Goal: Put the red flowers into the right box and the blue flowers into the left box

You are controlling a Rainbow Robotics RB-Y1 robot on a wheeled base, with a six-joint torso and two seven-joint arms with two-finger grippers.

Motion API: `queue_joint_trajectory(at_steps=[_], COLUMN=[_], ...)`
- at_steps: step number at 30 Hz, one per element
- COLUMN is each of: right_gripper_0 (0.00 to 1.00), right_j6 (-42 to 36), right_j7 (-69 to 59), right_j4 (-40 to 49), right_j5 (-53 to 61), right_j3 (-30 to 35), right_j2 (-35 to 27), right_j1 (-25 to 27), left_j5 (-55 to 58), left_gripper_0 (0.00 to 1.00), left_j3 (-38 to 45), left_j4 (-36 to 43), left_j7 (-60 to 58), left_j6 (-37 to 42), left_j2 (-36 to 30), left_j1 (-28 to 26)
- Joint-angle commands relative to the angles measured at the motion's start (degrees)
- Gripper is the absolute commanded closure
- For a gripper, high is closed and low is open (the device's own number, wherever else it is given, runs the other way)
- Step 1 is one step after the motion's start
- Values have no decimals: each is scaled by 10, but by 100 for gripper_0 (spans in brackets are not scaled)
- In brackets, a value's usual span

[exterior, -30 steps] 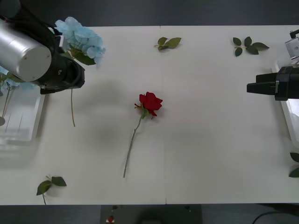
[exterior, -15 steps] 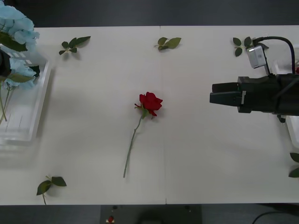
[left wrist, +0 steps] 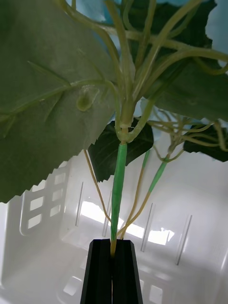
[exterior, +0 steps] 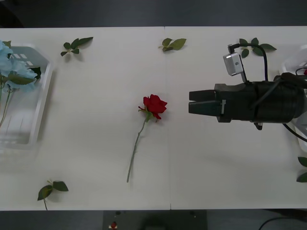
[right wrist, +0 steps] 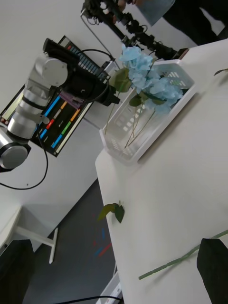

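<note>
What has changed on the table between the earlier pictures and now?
The left gripper, jaws shut on a stem of the blue flowers, carried that cluster from the table's far left into the left box. The right gripper, jaws open, advanced from the right edge toward the red flower. The rose and the leaf sprigs stayed put.

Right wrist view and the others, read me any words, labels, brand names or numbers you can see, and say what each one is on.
There is no text to quote.
Monitor screen behind the left shallow white plastic box: coloured bars and lines, too small and blurred to read.
Small grey camera block on the right end effector: no legible marking.
White table and deep red artificial rose: no lettering visible.
</note>
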State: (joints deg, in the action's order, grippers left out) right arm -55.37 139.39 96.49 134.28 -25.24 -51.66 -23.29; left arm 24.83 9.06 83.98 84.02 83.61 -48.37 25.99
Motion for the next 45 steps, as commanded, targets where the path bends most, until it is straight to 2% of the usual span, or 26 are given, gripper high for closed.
queue_joint_trajectory(at_steps=[1, 6, 7, 8, 9, 10, 19, 29, 34, 39, 45], right_gripper_0=[0, 0, 0, 0, 0, 0, 0, 0, 0, 0, 0], right_j6=[-3, -1, -2, -1, -1, -1, -1, -3, -5, -5, -5], right_j7=[33, 39, 40, 40, 40, 41, 41, 44, 47, 48, 51], right_j4=[18, 18, 18, 18, 18, 18, 18, 17, 17, 17, 17], right_j5=[4, 4, 4, 4, 4, 4, 4, 7, 11, 13, 18], right_j3=[4, 2, 1, 2, 2, 1, 1, 2, 1, 2, 2], right_j2=[-7, -2, -2, -2, -2, -2, -3, -27, -29, -35, -36], right_j1=[-25, -25, -25, -25, -25, -25, -27, -29, -29, -29, -30], left_j5=[-7, -8, -8, -8, -7, -7, 36, 216, 282, 391, 498], left_gripper_0=[100, 100, 94, 69, 26, 1, 0, 0, 0, 0, 0], left_j3=[-13, -35, -38, -39, -43, -47, -43, 42, 65, 60, 6], left_j4=[-21, -36, -36, -37, -36, -36, -19, 0, 7, 7, 9], left_j7=[19, 19, 20, 20, 20, 21, 49, 159, 191, 192, 197], left_j6=[-16, -17, -17, -17, -17, -17, -5, 143, 192, 226, 213], left_j2=[-18, -18, -18, -18, -18, -18, -18, 2, 11, 13, 28], left_j1=[-1, 0, -1, -1, 0, 0, 2, 3, 4, 5, 14])
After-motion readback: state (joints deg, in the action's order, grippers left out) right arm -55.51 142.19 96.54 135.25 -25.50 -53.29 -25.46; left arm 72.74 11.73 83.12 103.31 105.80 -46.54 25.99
